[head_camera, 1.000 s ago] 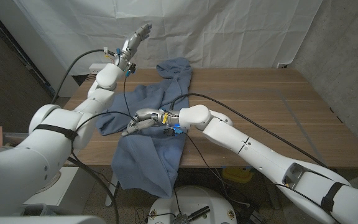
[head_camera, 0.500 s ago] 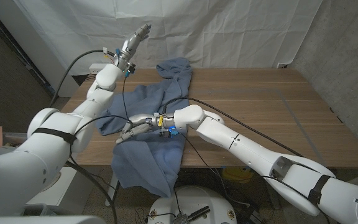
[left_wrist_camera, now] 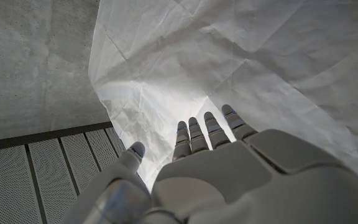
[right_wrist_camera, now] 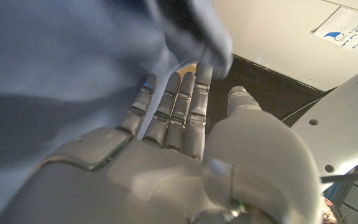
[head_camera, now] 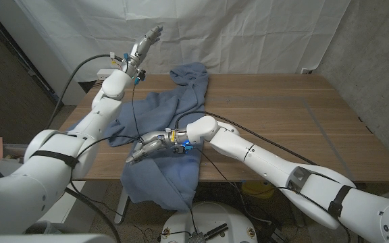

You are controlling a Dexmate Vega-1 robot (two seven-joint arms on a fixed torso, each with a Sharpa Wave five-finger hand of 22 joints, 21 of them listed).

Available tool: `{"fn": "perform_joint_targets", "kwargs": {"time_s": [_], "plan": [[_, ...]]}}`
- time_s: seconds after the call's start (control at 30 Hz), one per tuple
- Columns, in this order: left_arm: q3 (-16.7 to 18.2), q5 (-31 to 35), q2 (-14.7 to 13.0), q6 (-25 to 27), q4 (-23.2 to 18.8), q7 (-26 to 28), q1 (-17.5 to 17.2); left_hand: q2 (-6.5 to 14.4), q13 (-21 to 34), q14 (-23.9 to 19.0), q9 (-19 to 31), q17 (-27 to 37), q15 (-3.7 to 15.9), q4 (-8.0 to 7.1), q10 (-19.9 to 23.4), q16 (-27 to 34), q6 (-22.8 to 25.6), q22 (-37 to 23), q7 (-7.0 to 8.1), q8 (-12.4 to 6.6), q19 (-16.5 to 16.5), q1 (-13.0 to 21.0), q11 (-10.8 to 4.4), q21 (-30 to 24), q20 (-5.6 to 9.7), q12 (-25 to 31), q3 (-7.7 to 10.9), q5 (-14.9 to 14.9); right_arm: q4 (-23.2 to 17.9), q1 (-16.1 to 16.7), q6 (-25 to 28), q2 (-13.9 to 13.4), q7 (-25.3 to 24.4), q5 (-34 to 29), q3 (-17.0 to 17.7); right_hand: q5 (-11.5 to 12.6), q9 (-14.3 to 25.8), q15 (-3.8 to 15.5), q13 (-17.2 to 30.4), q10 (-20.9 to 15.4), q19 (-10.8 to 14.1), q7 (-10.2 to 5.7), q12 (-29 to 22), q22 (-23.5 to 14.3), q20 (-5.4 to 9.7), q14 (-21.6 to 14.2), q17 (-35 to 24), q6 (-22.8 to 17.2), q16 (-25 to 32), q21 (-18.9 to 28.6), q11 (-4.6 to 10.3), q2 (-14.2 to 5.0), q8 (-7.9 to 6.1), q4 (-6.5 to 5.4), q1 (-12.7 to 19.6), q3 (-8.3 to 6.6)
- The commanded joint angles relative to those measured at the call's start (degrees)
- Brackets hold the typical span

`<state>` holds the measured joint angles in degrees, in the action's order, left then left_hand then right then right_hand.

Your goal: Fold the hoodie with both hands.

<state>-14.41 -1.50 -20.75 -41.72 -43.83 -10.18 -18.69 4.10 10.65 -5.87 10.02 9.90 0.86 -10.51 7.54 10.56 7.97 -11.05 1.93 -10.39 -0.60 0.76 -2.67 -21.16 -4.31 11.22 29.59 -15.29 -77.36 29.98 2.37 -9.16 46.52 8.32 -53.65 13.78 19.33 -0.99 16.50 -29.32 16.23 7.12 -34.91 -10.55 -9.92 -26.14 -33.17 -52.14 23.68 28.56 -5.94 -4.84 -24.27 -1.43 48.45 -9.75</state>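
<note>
A blue hoodie (head_camera: 167, 108) lies crumpled on the left half of the wooden table (head_camera: 282, 115), its hood at the far edge and a large part hanging over the front edge. My right hand (head_camera: 148, 146) reaches across it near the front edge, fingers stretched out and touching the cloth. In the right wrist view my right hand (right_wrist_camera: 166, 143) has straight fingers with blue fabric (right_wrist_camera: 55, 62) lying against and over their tips, and nothing is pinched. My left hand (head_camera: 147, 42) is raised high above the table's far left corner, fingers straight and apart, holding nothing. The left wrist view shows my left hand (left_wrist_camera: 216, 168) against the white sheet.
A white cloth backdrop (head_camera: 248, 34) hangs behind the table. Black cables (head_camera: 248, 111) run from my right arm over the table's middle. The right half of the wooden top shows bare wood. A dark floor lies to the left of the table.
My right hand has slid over the hoodie toward the table's front edge and a little to the left. The left hand has stayed raised in place.
</note>
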Motion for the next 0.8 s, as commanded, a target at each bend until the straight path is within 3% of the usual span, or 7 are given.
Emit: {"fn": "perform_joint_targets", "kwargs": {"time_s": [0.03, 0.13, 0.23, 0.57, 0.8], "plan": [[0.5, -0.3, -1.3, 2.8, -6.6, 1.2, -3.4, 5.6, 0.0, 0.1, 0.2, 0.0, 0.12, -0.01, -0.4, -0.3, 0.0, -0.1, 0.26, -0.13, -0.4, 0.0, 0.08, 0.3, -0.06, 0.0, 0.57, 0.0, 0.7, -0.7, 2.9, -1.2, 4.7, 0.4, 1.6, -0.6, -1.3, -2.19, -1.3, 4.9, -2.9, -0.06, 3.8, -0.1, -1.28, 3.9, 1.2, 5.9, -2.6, -1.9, -1.47, 2.25, 3.13, -3.71, -8.9, 3.92], [0.7, -0.3, -1.5, 3.3, -7.7, 1.5, -3.9, 5.6, 0.0, 0.2, 0.2, 0.0, 0.14, -0.01, -0.4, -0.3, 0.0, -0.1, 0.31, -0.13, -0.3, 0.0, 0.14, 0.3, -0.06, 0.0, 0.59, 0.0, -1.5, 0.7, 3.5, -2.5, 2.5, 0.2, 3.0, -0.6, -2.2, -3.16, -1.9, 6.9, -3.9, 0.01, 5.5, -0.1, -1.93, 5.7, 1.6, 9.9, -3.6, -2.9, -1.81, 3.02, 5.38, -4.64, -11.8, 5.40], [0.8, -0.4, -1.8, 3.8, -8.4, 1.7, -4.3, 5.6, 0.0, 0.2, 0.2, 0.0, 0.16, -0.01, -0.4, -0.3, 0.0, -0.1, 0.31, -0.14, -0.3, 0.0, 0.10, 0.3, -0.09, 0.0, 0.61, 0.0, -3.7, 1.9, 3.8, -3.8, 0.0, -0.2, 4.2, -0.6, -2.3, -3.25, -2.0, 7.0, -3.9, -0.16, 5.7, -0.1, -1.99, 5.7, 1.8, 10.3, -3.7, -3.0, -1.98, 3.21, 5.66, -4.64, -12.1, 5.62], [1.2, -0.8, -2.2, 4.8, -8.7, 2.0, -5.2, 5.6, 0.0, 0.3, 0.2, 0.0, 0.11, 0.00, -0.4, -0.3, -0.1, -0.1, 0.36, -0.11, -0.2, 0.0, 0.13, 0.4, -0.17, 0.0, 0.69, 0.1, -8.3, 5.8, 2.7, -6.8, -7.6, 1.1, 9.3, 0.3, -3.3, -2.76, -2.5, 4.4, -1.6, 0.50, 5.6, -0.2, -1.34, 3.8, 2.2, 9.8, -3.1, -2.7, -1.86, 0.92, 6.30, -1.85, -8.0, 3.31], [1.7, -1.4, -2.7, 5.6, -9.2, 1.8, -6.1, 5.6, 0.0, 0.3, 0.2, 0.0, -0.06, -0.01, -0.4, -0.3, -0.1, -0.1, 0.36, -0.13, -0.2, 0.0, 0.16, 0.4, -0.15, 0.0, 0.72, 0.1, -9.6, 6.0, 1.9, -8.5, -9.9, 1.3, 11.1, 0.2, -3.6, -2.87, -2.6, 4.1, -0.9, 0.18, 5.8, -0.2, -1.18, 3.5, 2.5, 11.4, -3.3, -2.6, -2.10, 0.08, 7.24, -1.05, -6.9, 2.44]]}}
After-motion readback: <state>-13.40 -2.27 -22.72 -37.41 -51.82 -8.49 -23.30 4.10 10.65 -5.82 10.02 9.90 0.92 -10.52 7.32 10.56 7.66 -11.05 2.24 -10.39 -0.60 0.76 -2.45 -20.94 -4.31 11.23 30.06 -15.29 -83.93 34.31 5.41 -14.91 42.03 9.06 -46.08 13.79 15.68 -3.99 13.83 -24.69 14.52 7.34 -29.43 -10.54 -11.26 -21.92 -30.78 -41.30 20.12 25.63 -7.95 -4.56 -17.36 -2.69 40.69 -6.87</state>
